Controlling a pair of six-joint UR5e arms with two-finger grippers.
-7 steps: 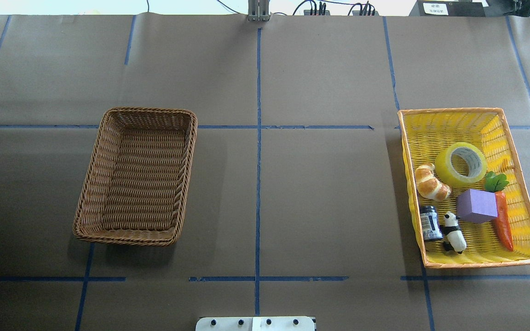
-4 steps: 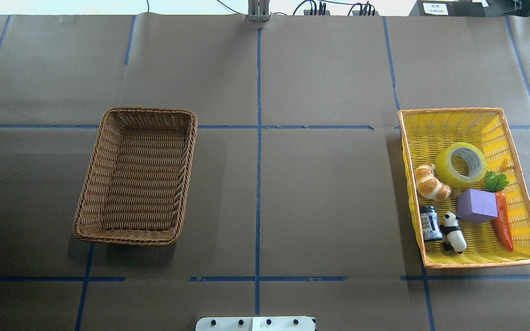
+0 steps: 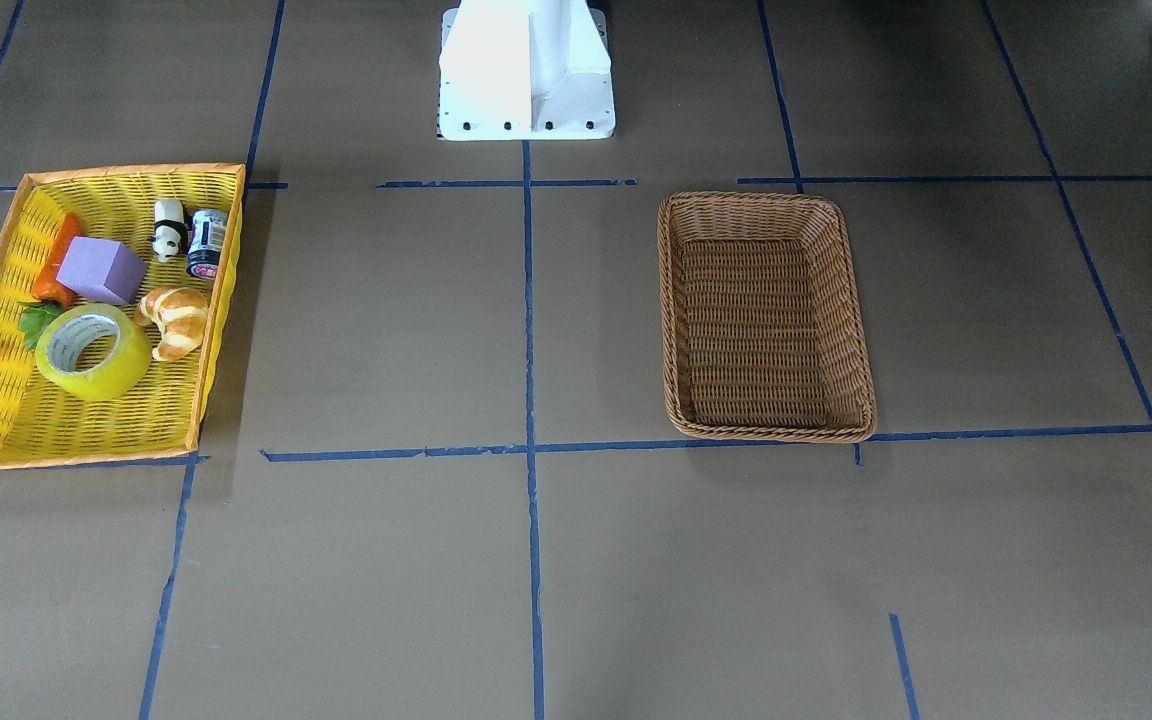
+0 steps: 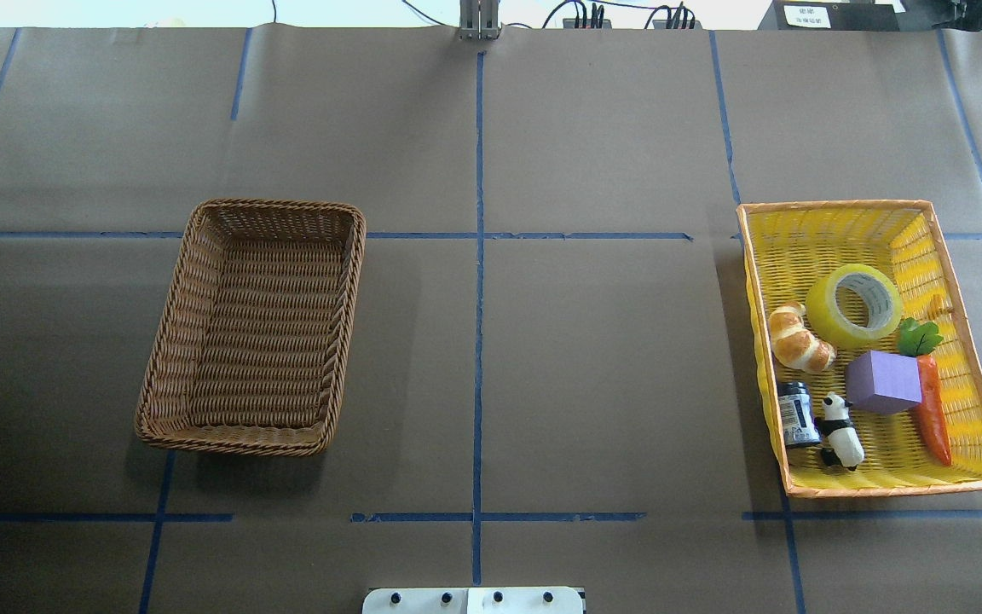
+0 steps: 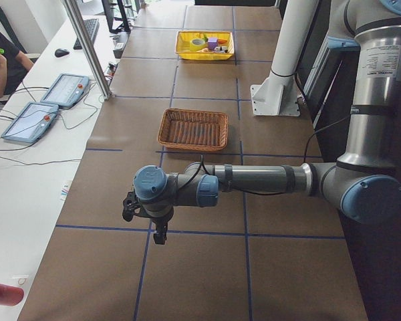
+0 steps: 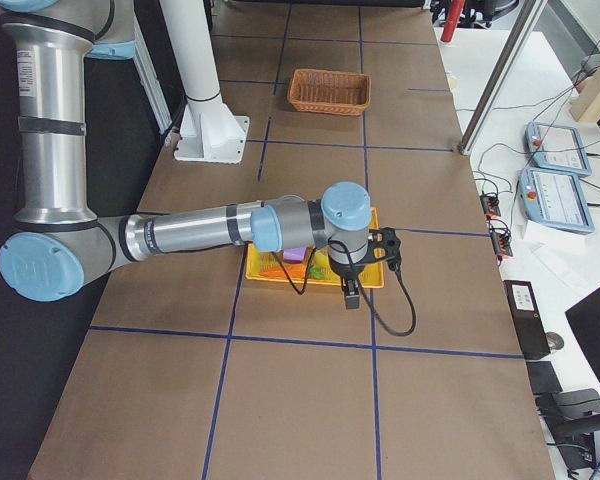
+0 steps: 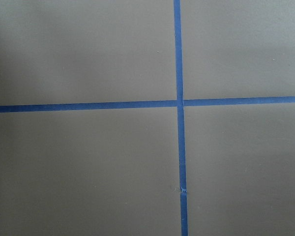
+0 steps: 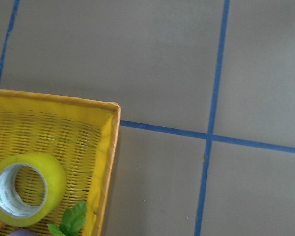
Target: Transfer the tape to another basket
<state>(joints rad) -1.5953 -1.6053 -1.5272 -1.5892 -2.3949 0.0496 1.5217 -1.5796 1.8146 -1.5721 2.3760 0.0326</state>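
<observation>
Look for the tape [image 4: 853,305] in the tray [image 4: 832,207] by the right edge of the table [image 4: 593,384], about mid-tray, lying on a flat face with the hole up. Crowded there: a croissant [image 4: 800,338] just beside it toward the table's middle, carrot [image 4: 932,409] leaves and a purple block [image 4: 883,382] on the near side; cannot tell whether touching any.

Probably light and stiff, with a slick outer wrap and a hard cardboard core. Best taken across the wall, one finger down the hole and one outside, on the far side away from the clutter. Pinching the full width likely needs a wide spread and risks slipping.

Bound for the basket [image 4: 193,256] toward the left edge, well apart from the tray.

Hard to read the right gripper [image 6: 351,295], near the tray, or the left gripper [image 5: 159,234], over bare table beyond the basket. Small and side-on only, so cannot tell whether fingers are apart or together. No fingers in either wrist view.
</observation>
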